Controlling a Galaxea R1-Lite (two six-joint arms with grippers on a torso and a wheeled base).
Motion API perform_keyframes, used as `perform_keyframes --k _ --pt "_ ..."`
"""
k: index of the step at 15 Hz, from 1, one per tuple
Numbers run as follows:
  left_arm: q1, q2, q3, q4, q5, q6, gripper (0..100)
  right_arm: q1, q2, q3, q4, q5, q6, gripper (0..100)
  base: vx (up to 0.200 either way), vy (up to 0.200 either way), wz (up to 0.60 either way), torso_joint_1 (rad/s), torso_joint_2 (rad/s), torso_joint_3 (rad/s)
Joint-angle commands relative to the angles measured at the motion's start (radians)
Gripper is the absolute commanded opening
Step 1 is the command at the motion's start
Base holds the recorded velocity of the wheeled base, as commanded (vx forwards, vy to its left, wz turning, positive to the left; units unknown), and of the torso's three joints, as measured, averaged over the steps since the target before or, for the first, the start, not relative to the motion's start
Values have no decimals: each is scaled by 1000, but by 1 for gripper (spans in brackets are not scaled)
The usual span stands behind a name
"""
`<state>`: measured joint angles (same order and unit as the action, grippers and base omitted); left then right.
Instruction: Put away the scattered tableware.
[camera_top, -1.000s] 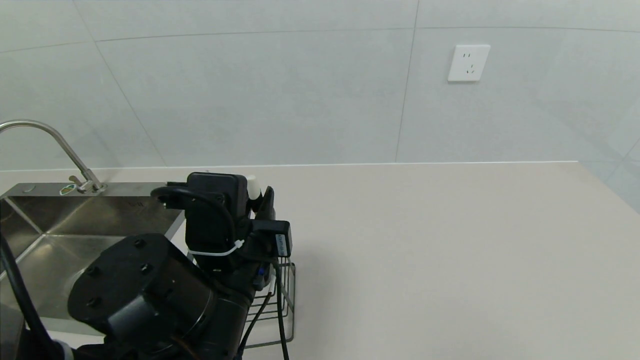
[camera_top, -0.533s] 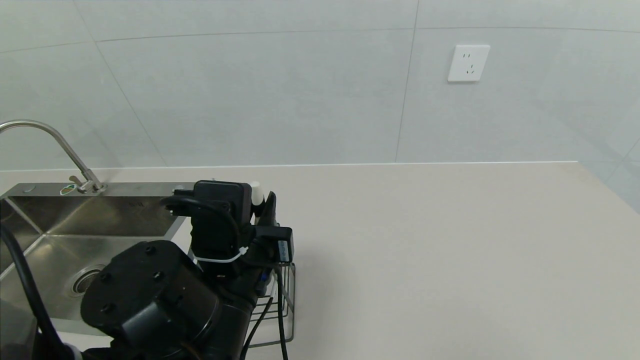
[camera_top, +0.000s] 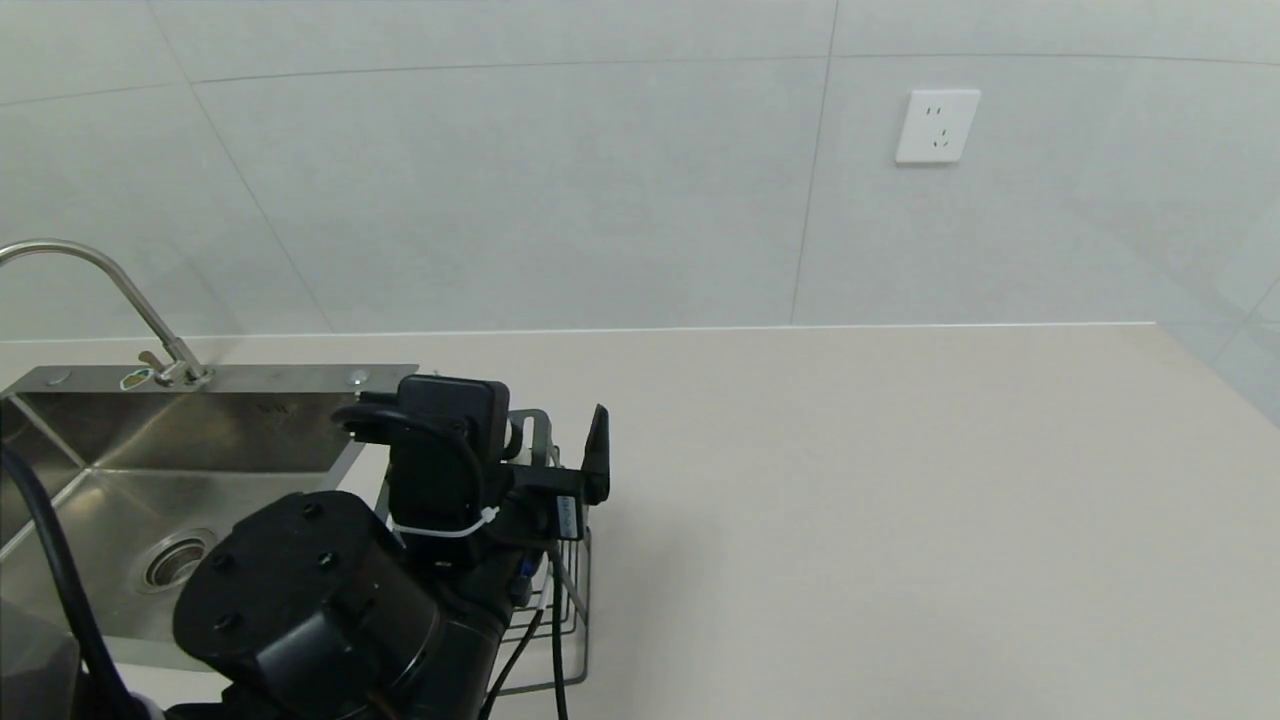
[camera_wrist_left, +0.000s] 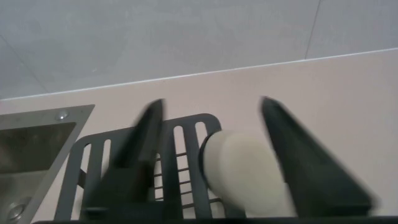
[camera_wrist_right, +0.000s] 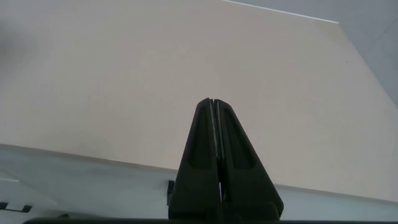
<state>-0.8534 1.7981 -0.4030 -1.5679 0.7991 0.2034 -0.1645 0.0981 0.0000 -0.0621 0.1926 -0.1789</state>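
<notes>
Two fingers of left gripper (camera_wrist_left: 211, 102) spread apart, cream tableware piece (camera_wrist_left: 249, 171) loose between and below them, resting in dark rack (camera_wrist_left: 186, 119), sink (camera_top: 90, 450) alongside, right gripper (camera_wrist_right: 213, 102) pressed together above bare counter (camera_wrist_right: 124, 74).

Cream cylindrical piece (camera_wrist_left: 245, 171) (kind unclear) sits in dark wire rack (camera_wrist_left: 186, 118).
</notes>
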Motion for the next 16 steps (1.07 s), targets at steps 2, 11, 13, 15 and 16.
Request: perform_keyframes --k 2,11,13,15,16 --pt "1 -9 -10 -3 -60 13 100 0 2 0 -1 -1 -1 0 0 0 0 0 0 0" --pt "151 -362 -66 26 -770 286 100 0 2 0 -1 1 -1 0 0 0 0 0 0 0" --pt "149 -505 -71 253 -834 278 100 0 2 0 -1 1 1 0 0 0 0 0 0 0" --pt "149 -683 -123 586 -856 269 100 0 2 0 -1 1 1 0 0 0 0 0 0 0" --pt "149 -761 -169 749 -873 243 100 0 2 0 -1 1 1 0 0 0 0 0 0 0"
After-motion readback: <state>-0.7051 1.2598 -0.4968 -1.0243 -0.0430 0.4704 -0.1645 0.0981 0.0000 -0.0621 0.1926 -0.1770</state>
